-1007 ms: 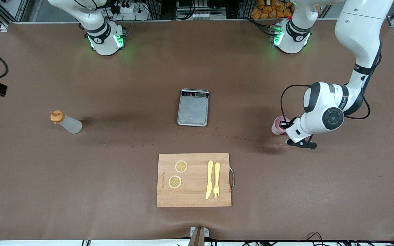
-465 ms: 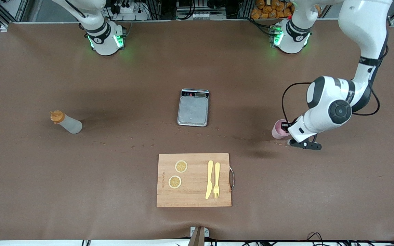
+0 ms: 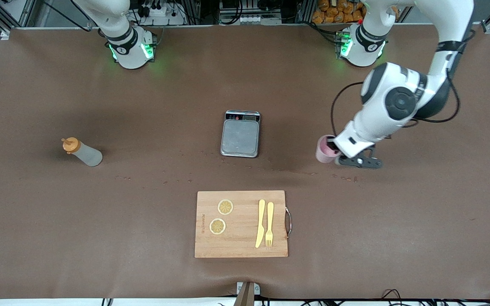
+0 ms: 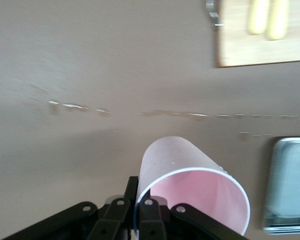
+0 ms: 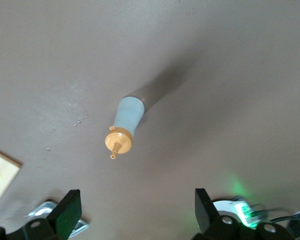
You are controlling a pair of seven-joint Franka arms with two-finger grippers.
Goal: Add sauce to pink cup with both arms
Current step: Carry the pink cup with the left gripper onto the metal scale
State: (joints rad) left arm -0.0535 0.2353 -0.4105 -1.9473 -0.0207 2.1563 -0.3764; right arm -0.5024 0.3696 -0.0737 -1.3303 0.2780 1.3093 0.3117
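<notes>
Left gripper (image 3: 334, 152), at centre right of the front view, is clamped on the rim of the pink cup (image 3: 324, 149), which is lifted above the table (image 3: 398, 221). Right gripper (image 5: 135, 212) hangs high with fingers spread wide, off to the left of the sauce (image 3: 81, 152). The bottle stands upright at the front view's centre left, toward the right arm's end.

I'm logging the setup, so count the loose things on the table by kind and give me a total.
Squeeze bottle: 1
Pink cup, held by the left gripper: 1
Scale: 1
Cutting board: 1
Lemon slices: 2
Knife: 1
Fork: 1
Total: 8
</notes>
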